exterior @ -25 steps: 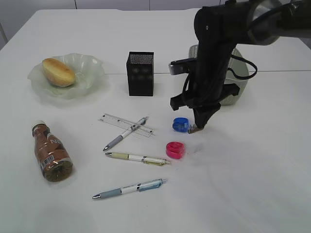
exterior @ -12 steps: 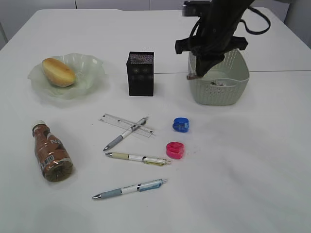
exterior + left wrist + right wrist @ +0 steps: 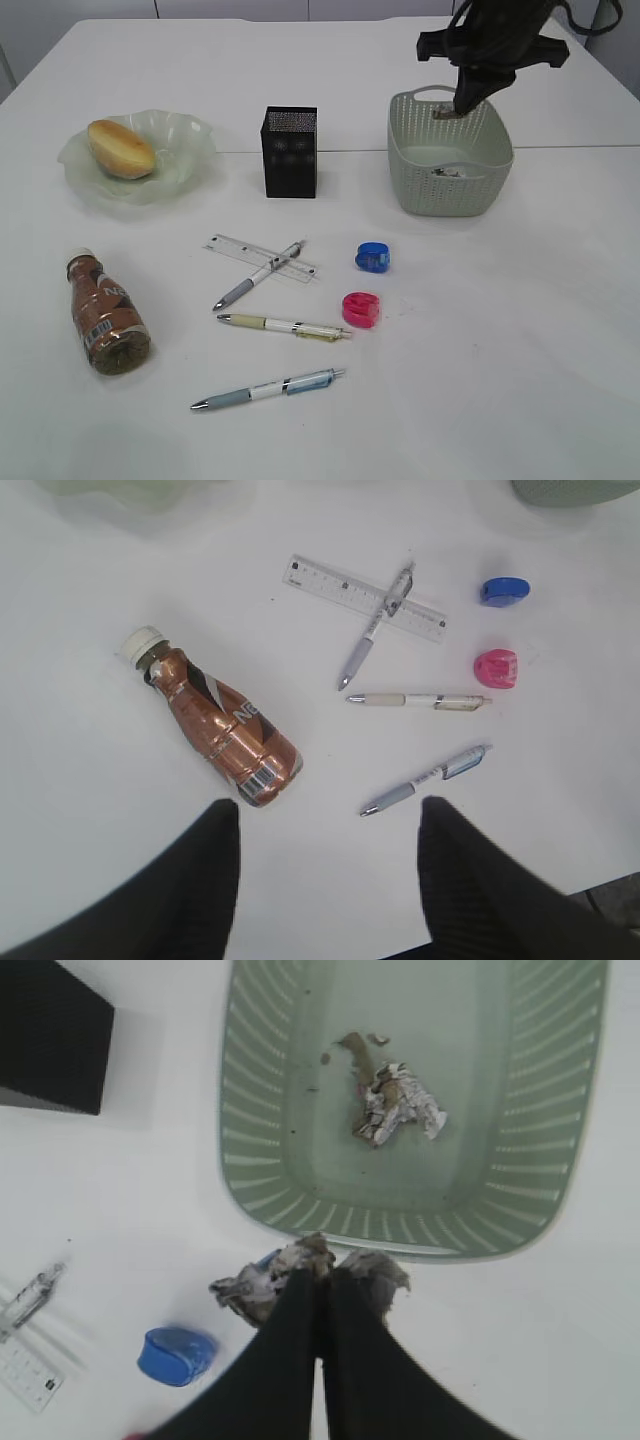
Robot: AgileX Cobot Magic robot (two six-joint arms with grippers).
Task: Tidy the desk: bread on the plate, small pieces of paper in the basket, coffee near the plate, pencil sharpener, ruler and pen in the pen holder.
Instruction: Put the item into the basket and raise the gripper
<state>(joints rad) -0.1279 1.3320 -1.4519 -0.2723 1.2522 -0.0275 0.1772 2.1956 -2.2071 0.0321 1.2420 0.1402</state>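
Observation:
My right gripper (image 3: 452, 112) (image 3: 324, 1272) is shut on a crumpled piece of paper (image 3: 262, 1278) and holds it above the green basket (image 3: 450, 190) (image 3: 240, 1160). Another crumpled paper (image 3: 398, 1105) lies in the basket. The bread (image 3: 119, 148) sits on the pale green plate (image 3: 190, 150). The coffee bottle (image 3: 106, 320) (image 3: 220, 730) lies on its side at front left. A ruler (image 3: 240, 248) (image 3: 330, 584), three pens (image 3: 283, 326) (image 3: 418, 700), a blue sharpener (image 3: 371, 257) (image 3: 503, 591) and a pink sharpener (image 3: 361, 309) (image 3: 496, 668) lie on the table. The black pen holder (image 3: 289, 151) stands mid-back. My left gripper (image 3: 328, 825) is open and empty, out of the exterior view.
The white table's front edge (image 3: 520, 920) shows at the bottom right of the left wrist view. A seam (image 3: 570, 147) runs across the table behind the basket.
My right gripper has lifted the paper from beside the blue sharpener and carried it back and right to above the basket.

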